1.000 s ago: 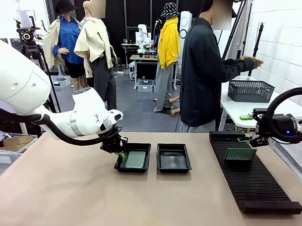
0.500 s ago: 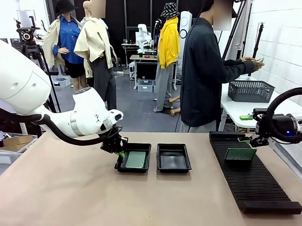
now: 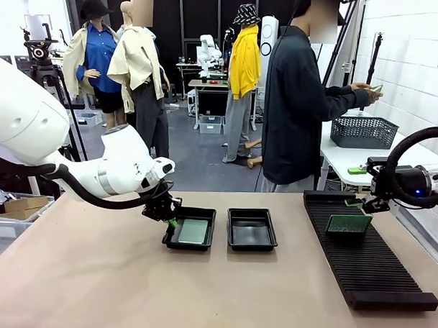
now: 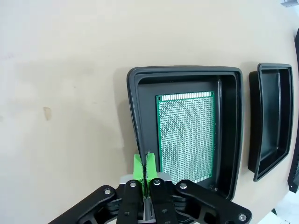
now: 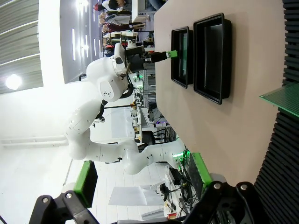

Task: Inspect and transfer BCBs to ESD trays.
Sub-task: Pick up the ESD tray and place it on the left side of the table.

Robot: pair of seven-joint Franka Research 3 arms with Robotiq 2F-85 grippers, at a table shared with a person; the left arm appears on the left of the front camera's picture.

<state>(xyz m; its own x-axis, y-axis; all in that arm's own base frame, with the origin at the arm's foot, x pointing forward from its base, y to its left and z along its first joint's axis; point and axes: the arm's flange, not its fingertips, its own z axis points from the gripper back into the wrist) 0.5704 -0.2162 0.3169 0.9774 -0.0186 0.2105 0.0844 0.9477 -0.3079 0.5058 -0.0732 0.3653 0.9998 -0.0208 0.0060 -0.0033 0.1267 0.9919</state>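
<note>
My left gripper (image 3: 168, 219) (image 4: 142, 169) is shut on the left rim of the left ESD tray (image 3: 171, 240) (image 4: 134, 107). A green BCB (image 3: 193, 231) (image 4: 186, 135) lies flat on that tray's floor. Just to the right stands the second ESD tray (image 3: 251, 246) (image 4: 254, 130), with nothing in it. Another BCB (image 3: 348, 223) (image 5: 283, 100) stands upright in the black slotted rack (image 3: 373, 274) (image 5: 280, 163). My right gripper (image 3: 361, 188) (image 5: 141, 176) hangs open above the rack's far end. In the right wrist view both trays (image 5: 180, 79) lie far off with my left arm behind them.
A person (image 3: 296, 109) stands at the far side, turned right, holding a small green board (image 3: 377, 88) in both hands. Behind the rack, a white side table carries a dark mesh basket (image 3: 363, 131). Bare tabletop (image 3: 128, 290) spreads in front of the trays.
My left gripper has drawn the left tray, with its board, a little to the left. The person's hands have come together on the small board. My right arm has stayed still.
</note>
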